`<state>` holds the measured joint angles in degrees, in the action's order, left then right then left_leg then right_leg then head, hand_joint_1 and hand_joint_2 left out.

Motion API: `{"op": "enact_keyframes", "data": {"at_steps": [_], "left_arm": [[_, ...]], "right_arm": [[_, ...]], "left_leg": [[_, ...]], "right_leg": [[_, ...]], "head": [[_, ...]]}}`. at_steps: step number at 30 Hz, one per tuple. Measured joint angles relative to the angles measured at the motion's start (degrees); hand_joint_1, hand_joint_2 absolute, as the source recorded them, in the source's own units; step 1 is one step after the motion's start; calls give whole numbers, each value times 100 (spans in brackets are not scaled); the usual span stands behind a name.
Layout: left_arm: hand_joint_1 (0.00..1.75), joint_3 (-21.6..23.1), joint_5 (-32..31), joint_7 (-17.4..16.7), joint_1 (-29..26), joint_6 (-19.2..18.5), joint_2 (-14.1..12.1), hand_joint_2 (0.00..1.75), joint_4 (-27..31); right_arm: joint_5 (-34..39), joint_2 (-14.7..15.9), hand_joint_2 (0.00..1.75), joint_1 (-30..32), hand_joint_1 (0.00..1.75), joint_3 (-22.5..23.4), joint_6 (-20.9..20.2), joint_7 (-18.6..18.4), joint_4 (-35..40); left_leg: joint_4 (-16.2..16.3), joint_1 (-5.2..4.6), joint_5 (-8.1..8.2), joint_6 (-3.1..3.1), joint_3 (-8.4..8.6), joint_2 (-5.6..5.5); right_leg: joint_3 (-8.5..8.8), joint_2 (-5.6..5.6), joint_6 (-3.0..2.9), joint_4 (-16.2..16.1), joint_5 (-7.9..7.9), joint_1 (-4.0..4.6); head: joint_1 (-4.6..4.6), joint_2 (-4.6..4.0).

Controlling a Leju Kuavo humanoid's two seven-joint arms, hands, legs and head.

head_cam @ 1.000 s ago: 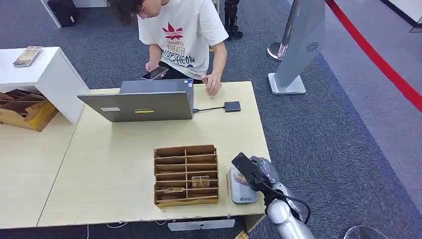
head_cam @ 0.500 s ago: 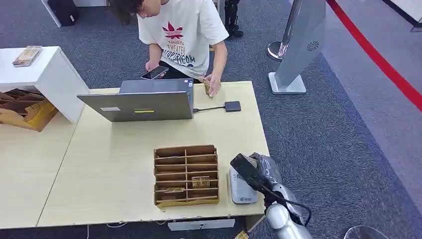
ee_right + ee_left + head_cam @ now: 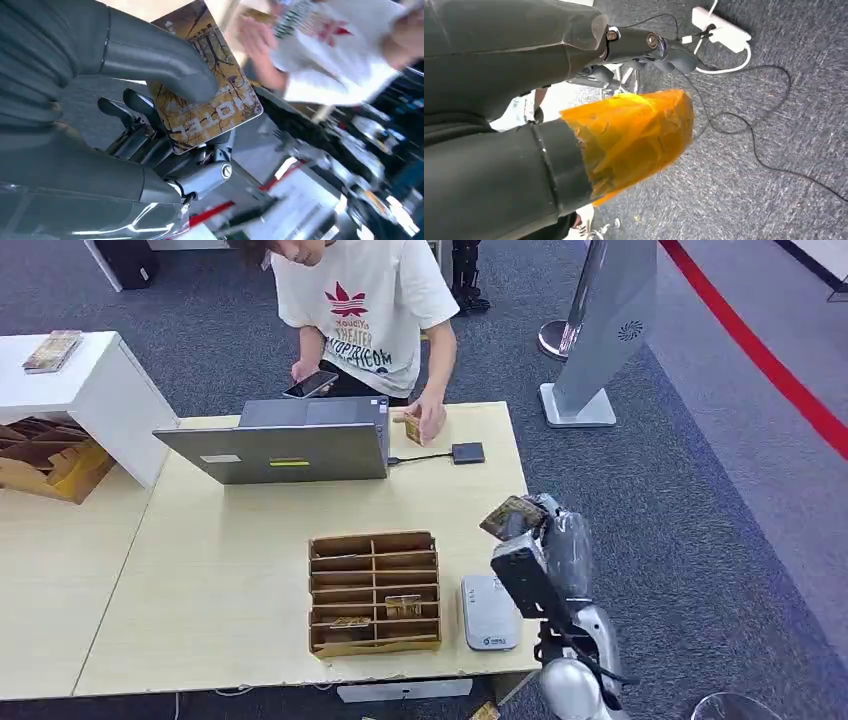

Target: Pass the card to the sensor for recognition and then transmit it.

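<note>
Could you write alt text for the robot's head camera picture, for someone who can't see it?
The robot's right hand holds a card up above the table's right edge, beyond a white sensor and a wooden organizer. Across the table, a person stands behind a laptop.

Person's face (image 3: 290,248) cut off; card (image 3: 207,95) thumb-covered.

You have a wooden compartment organizer (image 3: 374,592) mid-table, with an open laptop (image 3: 285,443) beyond it. A person in a white T-shirt (image 3: 365,300) leans over the far edge, phone (image 3: 310,387) in one hand. A grey floor kiosk (image 3: 600,330) stands on the carpet beside a red barrier belt (image 3: 760,355).
</note>
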<state>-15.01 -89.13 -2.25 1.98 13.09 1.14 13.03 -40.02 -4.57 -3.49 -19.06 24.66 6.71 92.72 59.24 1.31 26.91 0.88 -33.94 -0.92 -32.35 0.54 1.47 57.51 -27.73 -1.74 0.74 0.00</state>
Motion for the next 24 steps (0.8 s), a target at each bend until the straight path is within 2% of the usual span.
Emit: {"op": "enact_keyframes", "data": {"at_steps": [5,10,15,18,24], "left_arm": [[0,133,-70,48,40,-103,0,0,0],[0,360,-70,120,151,-253,-2,0,0],[0,470,-70,131,211,-302,-4,0,0],[0,622,-70,199,262,-419,-17,0,2],[0,990,-70,295,426,-630,-39,0,2]], "right_arm": [[324,-11,175,-143,175,-273,-66,175,437],[527,-46,175,-654,175,-671,-302,255,395],[588,-92,175,-907,175,-874,-372,247,299],[766,-146,175,-1212,175,-1003,-697,140,75],[872,-398,175,-2034,175,-1176,-995,-167,-677]], "left_leg": [[0,0,-1,0,2,1],[0,1,-6,-2,2,1],[0,1,-6,-2,0,0],[0,0,-5,-1,-2,1],[0,1,-17,3,-6,3]], "right_leg": [[0,2,-1,0,1,0],[1,0,-2,2,2,1],[2,0,-2,3,3,0],[-1,2,-2,3,4,0],[-11,3,-15,9,17,2]], "head": [[0,0],[2,0],[0,0],[0,0],[2,0]]}}
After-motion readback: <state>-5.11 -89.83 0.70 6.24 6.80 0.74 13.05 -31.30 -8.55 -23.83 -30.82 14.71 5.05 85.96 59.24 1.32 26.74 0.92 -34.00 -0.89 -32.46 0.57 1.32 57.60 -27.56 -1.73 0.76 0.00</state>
